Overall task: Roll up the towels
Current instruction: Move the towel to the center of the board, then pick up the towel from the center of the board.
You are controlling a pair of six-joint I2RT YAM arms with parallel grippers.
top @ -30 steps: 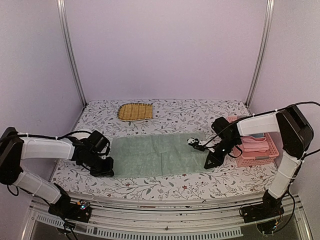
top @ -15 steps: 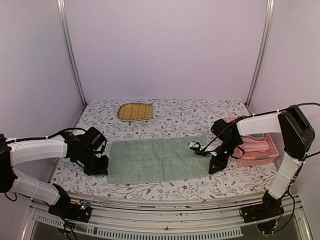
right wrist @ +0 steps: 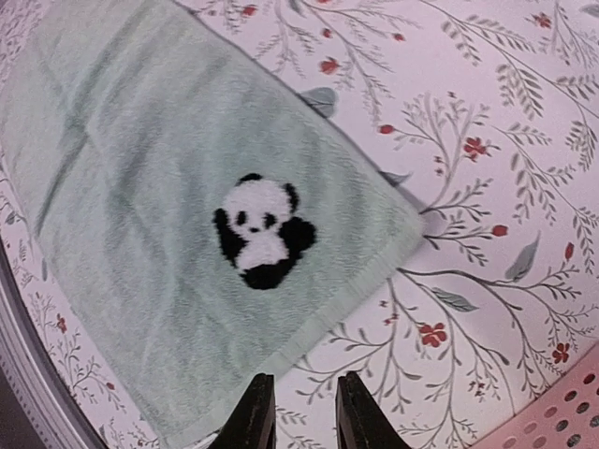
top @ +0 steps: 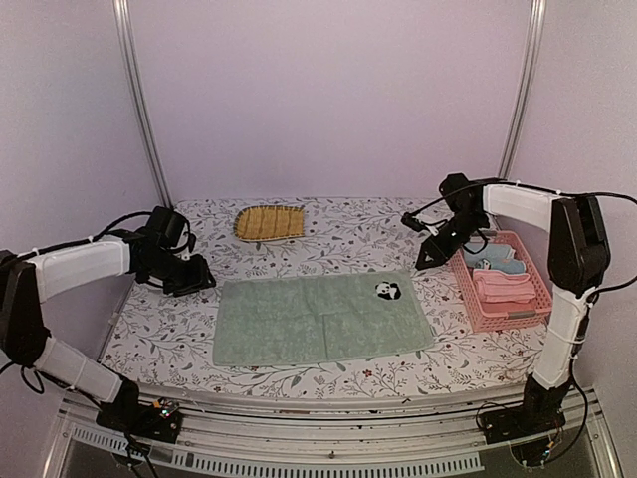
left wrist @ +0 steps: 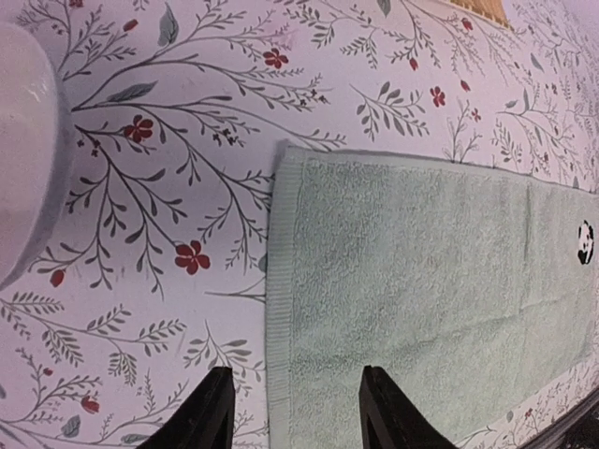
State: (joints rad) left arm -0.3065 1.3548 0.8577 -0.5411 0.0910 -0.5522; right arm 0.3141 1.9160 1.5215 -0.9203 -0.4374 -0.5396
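The pale sage green towel (top: 318, 319) lies spread flat on the floral table, its panda patch (top: 388, 291) at the far right corner. My left gripper (top: 199, 278) hovers open and empty just off the towel's far left corner; in the left wrist view (left wrist: 295, 416) its jaws straddle the towel's left hem (left wrist: 281, 309). My right gripper (top: 428, 258) hovers beyond the towel's far right corner; in the right wrist view (right wrist: 304, 416) its jaws are narrowly apart and empty above the corner near the panda (right wrist: 262, 229). A pink towel (top: 506, 287) and a light blue towel (top: 493, 262) lie in the basket.
A pink plastic basket (top: 468, 294) stands at the right, close to my right arm; its corner shows in the right wrist view (right wrist: 571, 402). A yellow-brown woven mat (top: 269, 222) lies at the back. Metal posts stand at both back corners.
Both grippers have let go of the green towel's ends, risen and drawn back toward the far side. The towel now lies flat and whole, with the panda patch uncovered.
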